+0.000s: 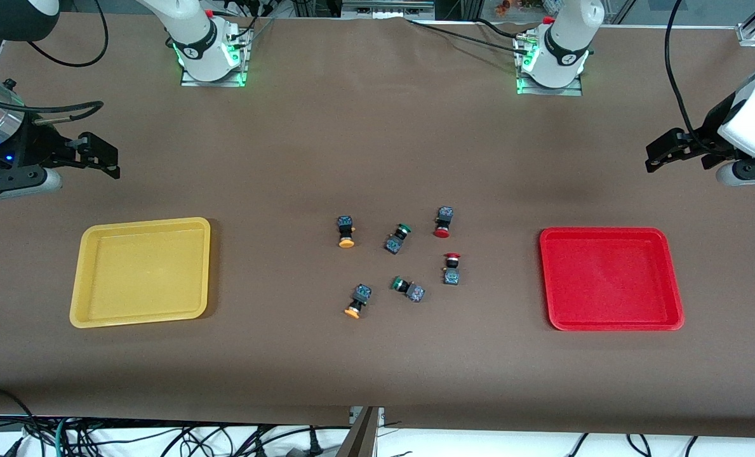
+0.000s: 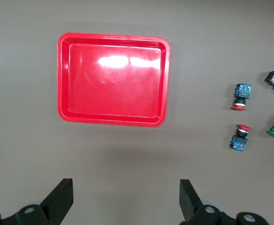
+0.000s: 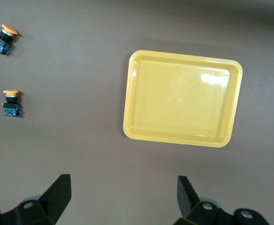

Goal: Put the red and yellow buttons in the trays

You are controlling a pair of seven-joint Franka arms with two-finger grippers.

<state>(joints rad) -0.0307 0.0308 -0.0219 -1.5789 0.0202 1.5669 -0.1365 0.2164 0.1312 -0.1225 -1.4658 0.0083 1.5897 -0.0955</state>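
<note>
Nothing was sorted yet. Our right gripper [image 1: 101, 158] waited wide open above the empty yellow tray [image 1: 79, 289]. The red and yellow buttons [image 1: 346, 231] lay mid-table between the trays. The red tray [image 1: 545, 279] was empty, with our left gripper [image 1: 660, 155] open above it.

Brown table covering [image 1: 377, 127], evenly lit; tangled black cables [image 1: 98, 438] below front edge.

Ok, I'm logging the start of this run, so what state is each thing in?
Yellow tray: empty.
Red tray: empty.
Two yellow buttons: on the table, outside the trays.
Two red buttons: on the table, outside the trays.
Two green buttons: on the table.
Left gripper: open, empty.
Right gripper: open, empty.
</note>
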